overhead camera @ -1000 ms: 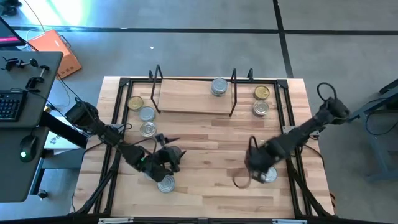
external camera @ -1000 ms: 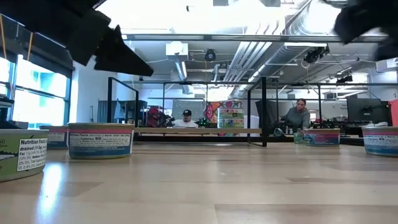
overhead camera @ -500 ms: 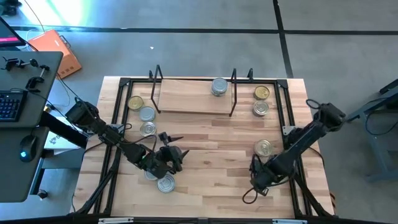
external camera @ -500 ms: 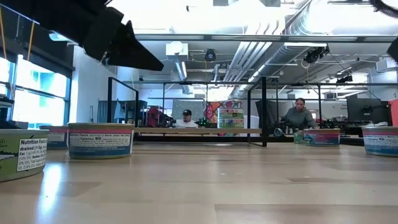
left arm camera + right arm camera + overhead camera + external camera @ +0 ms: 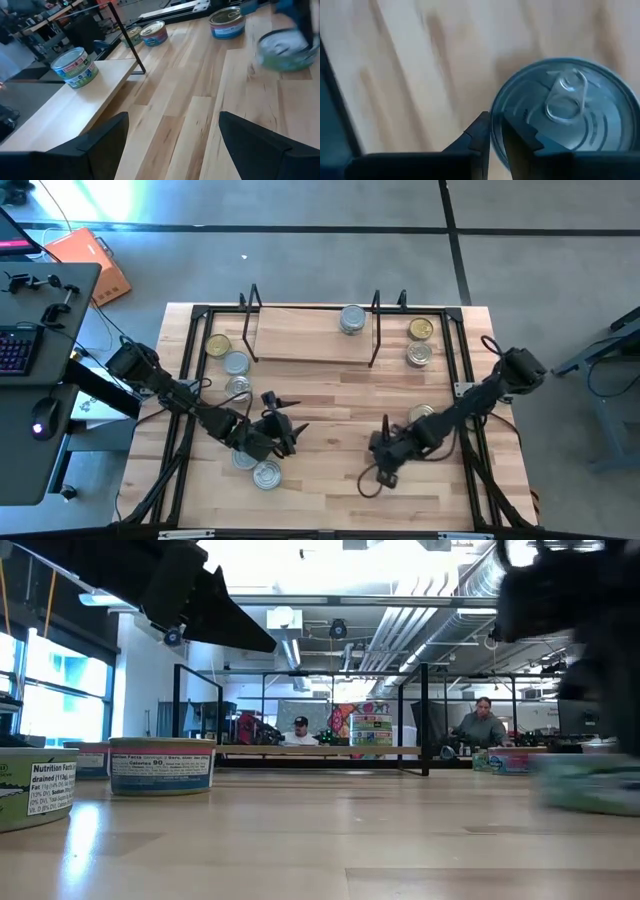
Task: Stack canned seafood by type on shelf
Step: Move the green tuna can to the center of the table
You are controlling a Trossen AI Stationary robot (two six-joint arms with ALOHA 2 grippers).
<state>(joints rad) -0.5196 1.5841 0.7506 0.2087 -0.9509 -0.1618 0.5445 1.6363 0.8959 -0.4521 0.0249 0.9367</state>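
My right gripper stands low over the table's right middle, shut on a silver-topped tin, which shows blurred in the low view and the left wrist view. My left gripper hovers open left of centre, touching nothing. Two tins stand on the table under and near it. The shelf, a light board with black wire uprights, stands at the far middle, and two stacked tins stand on its right end. Three tins stand left of the shelf and two right of it. My right gripper holds the silver-topped tin by the rim of its top. One finger lies over the lid just inside the rim and the other is outside the wall. The fingers come slanting down from above. Whether the tin is off the table, I cannot tell.
Another tin stands beside my right forearm. A black frame rail runs along the table's left and right sides. Bare wood lies between the two grippers. People sit at desks in the room beyond the far edge.
My right gripper has moved toward the near edge and then toward the table's left, and the silver-topped tin has gone along with it. A tin that the arm hid earlier now shows beside the forearm. My left gripper has drifted a little toward the table's right.
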